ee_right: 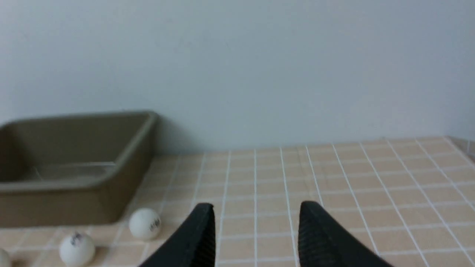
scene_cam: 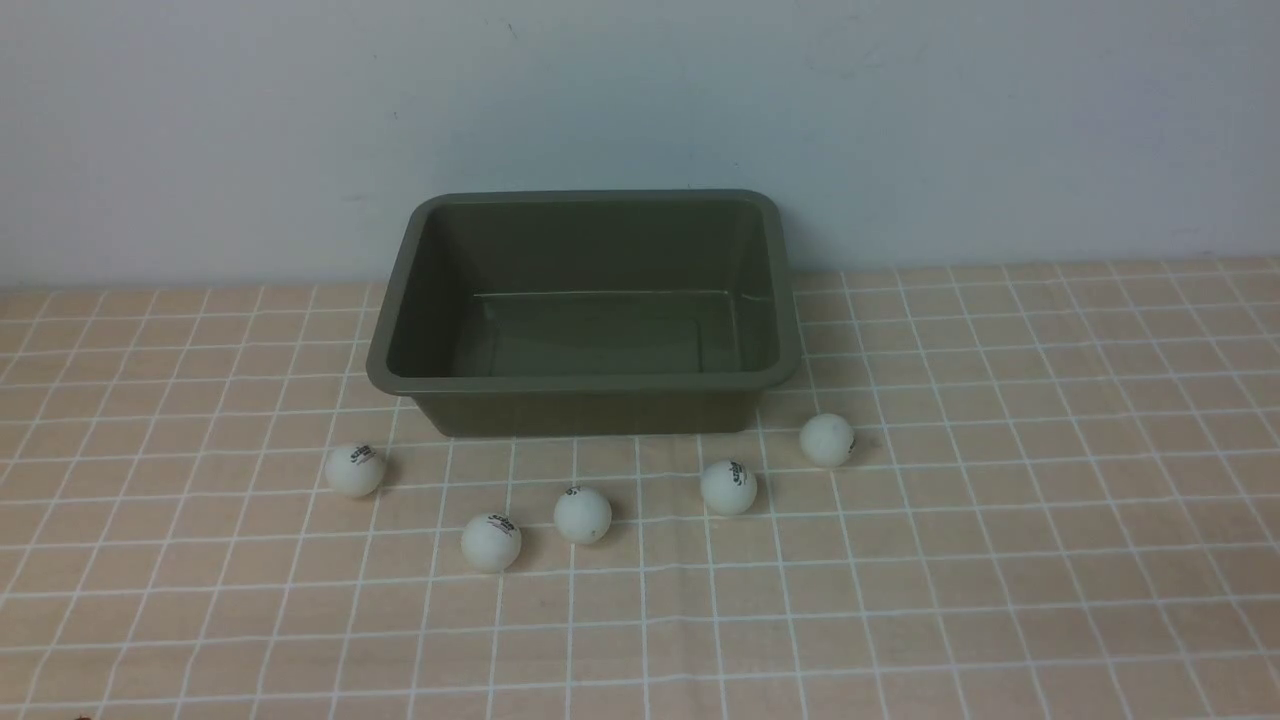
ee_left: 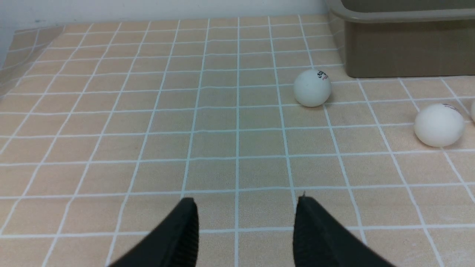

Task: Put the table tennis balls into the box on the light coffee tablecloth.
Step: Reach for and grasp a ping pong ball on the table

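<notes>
all five table tennis balls [scene_cam: 582, 515] lie on the light coffee tablecloth [scene_cam: 1000, 560] before the empty box [scene_cam: 585, 410], the leftmost ball [ee_left: 312, 88] ahead of the left gripper [ee_left: 245, 199], which gapes empty like the right gripper [ee_right: 256, 204].

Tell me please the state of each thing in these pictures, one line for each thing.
light coffee tablecloth: spread flat under box and balls.
box: upright, no lid, empty.
table tennis balls: all five lie on the tablecloth before the box, none inside.
left gripper: open, holding nothing.
right gripper: open, holding nothing.
</notes>
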Controlling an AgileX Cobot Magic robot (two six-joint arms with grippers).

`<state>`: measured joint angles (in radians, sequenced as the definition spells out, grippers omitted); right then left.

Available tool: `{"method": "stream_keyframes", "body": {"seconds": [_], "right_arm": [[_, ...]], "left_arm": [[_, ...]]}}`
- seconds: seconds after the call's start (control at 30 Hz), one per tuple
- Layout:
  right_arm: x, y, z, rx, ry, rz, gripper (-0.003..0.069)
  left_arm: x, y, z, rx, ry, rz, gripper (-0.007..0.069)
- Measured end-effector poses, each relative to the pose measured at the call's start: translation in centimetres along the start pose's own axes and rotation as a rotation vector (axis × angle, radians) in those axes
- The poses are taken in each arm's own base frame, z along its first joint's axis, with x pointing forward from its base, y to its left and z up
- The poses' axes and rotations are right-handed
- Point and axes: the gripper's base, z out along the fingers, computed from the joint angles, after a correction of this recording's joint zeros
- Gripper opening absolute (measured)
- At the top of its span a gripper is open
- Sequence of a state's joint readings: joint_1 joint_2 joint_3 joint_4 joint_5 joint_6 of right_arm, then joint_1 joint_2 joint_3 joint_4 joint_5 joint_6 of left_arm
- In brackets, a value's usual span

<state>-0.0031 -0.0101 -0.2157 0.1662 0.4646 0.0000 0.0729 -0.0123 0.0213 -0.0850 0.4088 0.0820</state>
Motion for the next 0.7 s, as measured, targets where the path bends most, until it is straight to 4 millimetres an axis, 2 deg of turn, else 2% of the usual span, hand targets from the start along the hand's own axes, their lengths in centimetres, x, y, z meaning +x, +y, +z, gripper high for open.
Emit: {"method": "stream_keyframes", "body": {"seconds": [0.03,0.17,0.7], "right_arm": [[-1.2,0.3,-0.6,-0.012,-0.005,0.009,0.0291],[-3.1,0.9,-1.8,-0.043,0.003,0.033,0.0291],[-3.3,1.4,-2.1,-0.088,0.028,0.100,0.0291]], "left_arm": [[0.0,0.0,0.0,0.000,0.000,0.000,0.0287],[0.0,0.0,0.0,0.000,0.000,0.000,0.0287],[0.0,0.0,0.0,0.000,0.000,0.000,0.0287]]}}
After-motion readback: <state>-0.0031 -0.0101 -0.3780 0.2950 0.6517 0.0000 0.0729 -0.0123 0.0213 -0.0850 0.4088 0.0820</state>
